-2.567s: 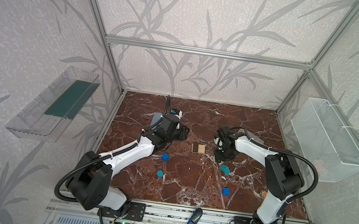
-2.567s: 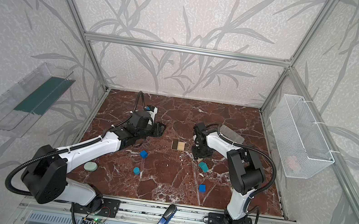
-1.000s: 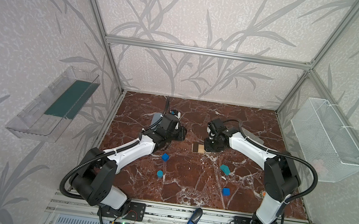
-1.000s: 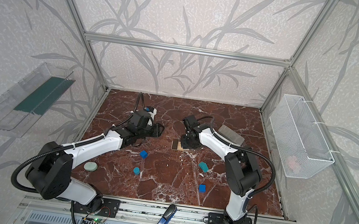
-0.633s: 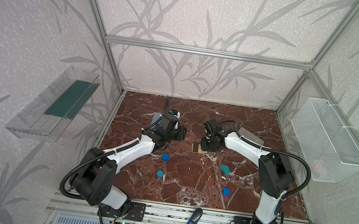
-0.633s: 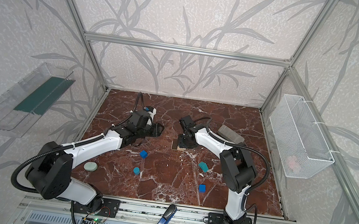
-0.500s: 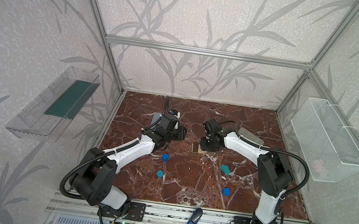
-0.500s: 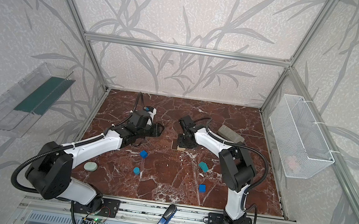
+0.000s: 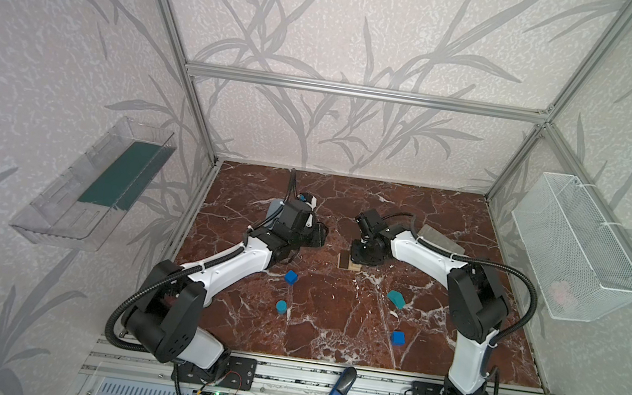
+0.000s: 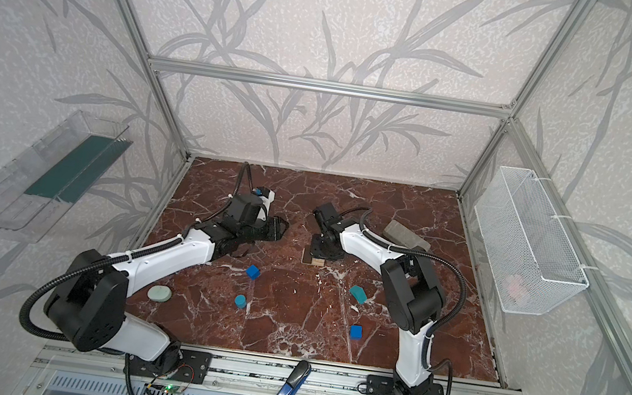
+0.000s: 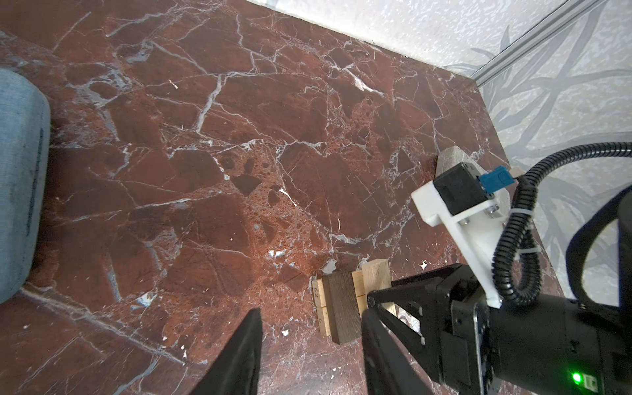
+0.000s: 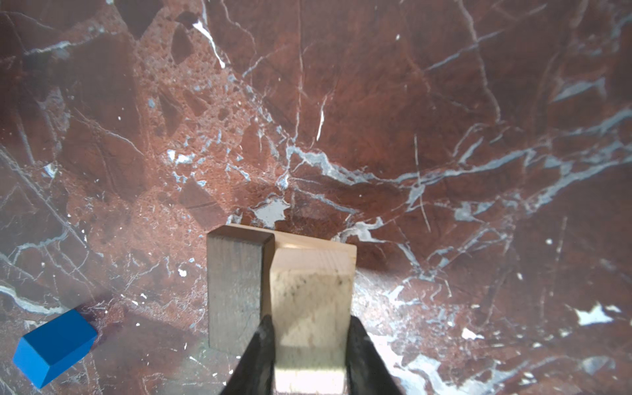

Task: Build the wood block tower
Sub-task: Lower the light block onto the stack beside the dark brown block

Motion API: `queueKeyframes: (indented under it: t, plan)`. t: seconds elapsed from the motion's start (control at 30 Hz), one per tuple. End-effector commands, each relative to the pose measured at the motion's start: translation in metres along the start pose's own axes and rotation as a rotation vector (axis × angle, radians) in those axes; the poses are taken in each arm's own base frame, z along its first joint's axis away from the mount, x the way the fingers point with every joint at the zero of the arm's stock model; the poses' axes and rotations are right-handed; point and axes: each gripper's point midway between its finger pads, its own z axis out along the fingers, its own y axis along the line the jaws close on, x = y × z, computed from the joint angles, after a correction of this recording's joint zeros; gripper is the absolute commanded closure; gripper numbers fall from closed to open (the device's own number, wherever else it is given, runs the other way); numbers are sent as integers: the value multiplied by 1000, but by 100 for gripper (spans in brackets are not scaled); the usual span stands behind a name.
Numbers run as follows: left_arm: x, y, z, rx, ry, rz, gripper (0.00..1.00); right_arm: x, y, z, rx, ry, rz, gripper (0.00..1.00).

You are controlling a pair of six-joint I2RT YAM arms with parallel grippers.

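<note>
Right end effector (image 12: 309, 321) clamped on pale bar (image 12: 311, 284), bar alongside dark brown bar (image 12: 234, 290), over lower pale bars (image 11: 320, 307), mid-worktop (image 9: 333, 331), left end effector (image 10: 280, 230) parted, empty, just beside those bars.

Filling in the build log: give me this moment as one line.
step: second layer | right gripper: shut on pale bar, beside dark brown bar | left gripper: open, empty | teal block: not yet stacked

Leaf-patterned walls (image 9: 351, 23), red marble floor (image 9: 331, 314)
</note>
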Motion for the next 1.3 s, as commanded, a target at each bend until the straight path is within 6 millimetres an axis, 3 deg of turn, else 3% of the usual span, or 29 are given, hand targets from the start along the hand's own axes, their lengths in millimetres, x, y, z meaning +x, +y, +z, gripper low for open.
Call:
queueKeyframes:
  t: [0.0, 1.27]
  plan:
    - [-1, 1, -1, 5, -9, -9, 54, -5, 7, 0, -11, -8, 4, 78]
    - [-1, 2, -2, 13, -3, -14, 54, -2, 9, 7, -20, 18, 7, 62]
